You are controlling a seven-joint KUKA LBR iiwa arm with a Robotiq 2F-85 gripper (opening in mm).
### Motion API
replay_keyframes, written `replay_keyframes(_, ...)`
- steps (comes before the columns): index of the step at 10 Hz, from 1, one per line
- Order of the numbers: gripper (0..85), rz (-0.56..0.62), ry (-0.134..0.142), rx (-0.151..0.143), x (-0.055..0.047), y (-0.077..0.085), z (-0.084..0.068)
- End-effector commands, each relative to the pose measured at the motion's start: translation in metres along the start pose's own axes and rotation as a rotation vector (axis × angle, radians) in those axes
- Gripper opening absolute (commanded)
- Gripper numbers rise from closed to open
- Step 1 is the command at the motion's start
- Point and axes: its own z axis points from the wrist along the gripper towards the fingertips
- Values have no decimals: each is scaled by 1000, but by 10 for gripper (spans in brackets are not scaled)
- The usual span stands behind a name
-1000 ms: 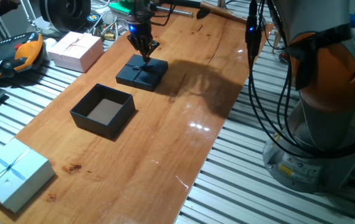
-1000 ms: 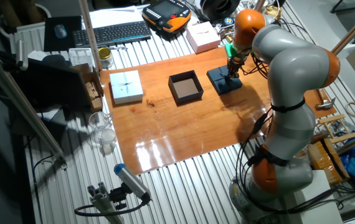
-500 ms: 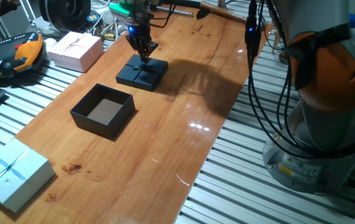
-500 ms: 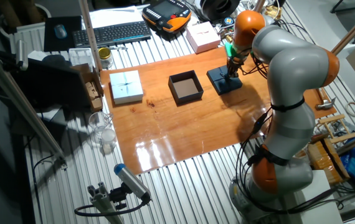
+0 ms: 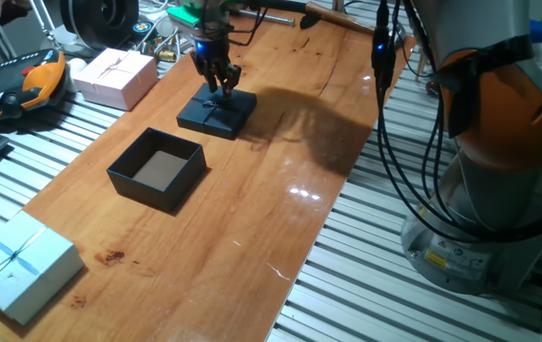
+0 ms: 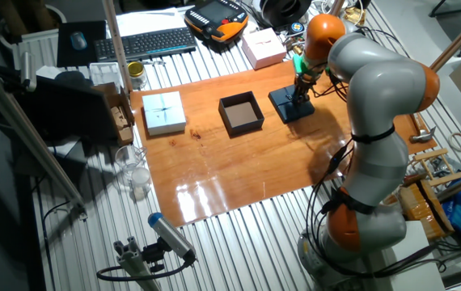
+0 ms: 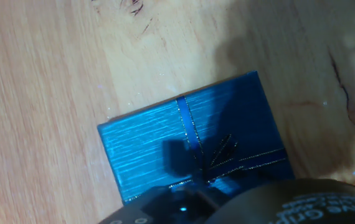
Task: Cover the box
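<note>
On the near left edge of the wooden bench (image 5: 252, 218) sits a pale blue gift box (image 5: 14, 264), tied with a thin ribbon. Further along stands the box (image 5: 157, 168), open at the top, black-walled, its brownish floor showing; it rests flat on the wood, well apart from the arm. In the other fixed view the box (image 6: 241, 114) lies between the pale blue gift box (image 6: 164, 111) and the black lid (image 6: 289, 105).

Beyond it, toward the far side, a pink gift box (image 5: 113, 77) sits on the slatted metal just off the bench's edge, with an orange-and-black handheld controller (image 5: 24, 85) to its left.

To the right of the open box lies the lid (image 5: 216, 113), flat on the bench, with a ribbon cross on its top. The gripper (image 5: 218, 84) hangs just over the lid's middle, fingers pointed down at the ribbon; they are parted, but from here I cannot tell whether they touch the bow. The hand view shows the lid (image 7: 190, 149) tinted blue by the hand's light, its thin ribbon (image 7: 190, 134) running to a bow near the bottom of the picture.

The grey and orange arm (image 5: 499, 104) rises at the far right, off the bench.
</note>
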Motion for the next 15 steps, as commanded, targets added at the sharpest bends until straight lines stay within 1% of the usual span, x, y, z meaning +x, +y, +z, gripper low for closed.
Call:
replay_keyframes(1, 680, 8, 0, 1, 0, 1, 2)
replay_keyframes(4, 680, 24, 1, 2, -1, 3, 7)
replay_keyframes(5, 510, 28, 4, 3, -1, 4, 9)
replay_keyframes(6, 510, 29, 12, 4, -1, 4, 12)
replay_keyframes(7, 510, 30, 19, 0, -1, 4, 15)
replay_keyframes(9, 510, 39, 22, -4, -1, 6, 18)
replay_keyframes(10, 510, 55, 25, -3, -1, 6, 19)
replay_keyframes(11, 510, 90, 32, 5, 0, 7, 20)
replay_keyframes(13, 510, 147, 32, 10, 0, 8, 20)
replay_keyframes(14, 340, 172, 37, 6, 0, 8, 20)
replay_keyframes(15, 340, 192, 40, 3, 0, 9, 21)
